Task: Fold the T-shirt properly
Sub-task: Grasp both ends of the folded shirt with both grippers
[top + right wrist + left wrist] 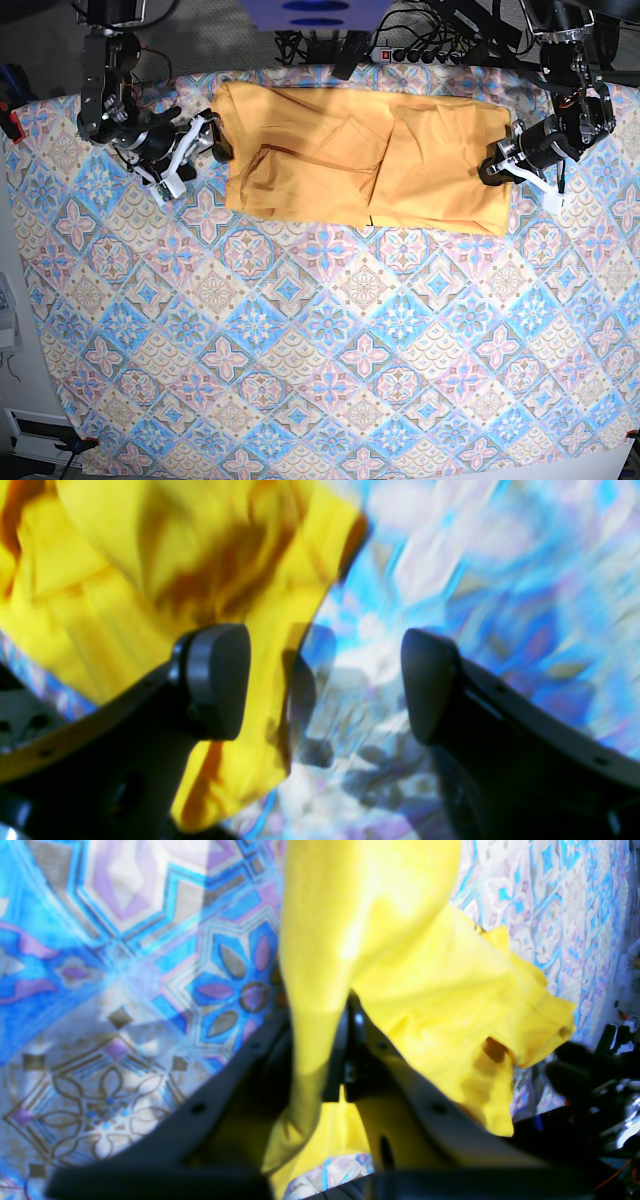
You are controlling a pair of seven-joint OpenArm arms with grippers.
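Mustard-yellow fabric of the T-shirt [365,160] lay spread across the far part of the tabletop [300,340], which was covered by a blue-and-pink patterned tablecloth [330,380]. In the base view the shirt formed a wide band, partly folded over itself, with diagonal creases near its middle and one end lying toward each arm.

The left pincer [492,168] sat at the shirt's edge on that view's right. In the left wrist view its black fingers [357,1040] were drawn together on a fold of the T-shirt [400,965], the cloth running between them and bunching in ruffles to one side, above the patterned tablecloth [125,965].

The right pincer [214,140] was at the shirt's opposite end, on the base view's left. In the right wrist view, which was blurred, its two dark fingertips [215,680] stood well apart with nothing between them but the tablecloth [500,570]. Yellow cloth of the T-shirt [150,570] lay behind and beside one fingertip, and whether that fingertip touched the cloth could not be told.
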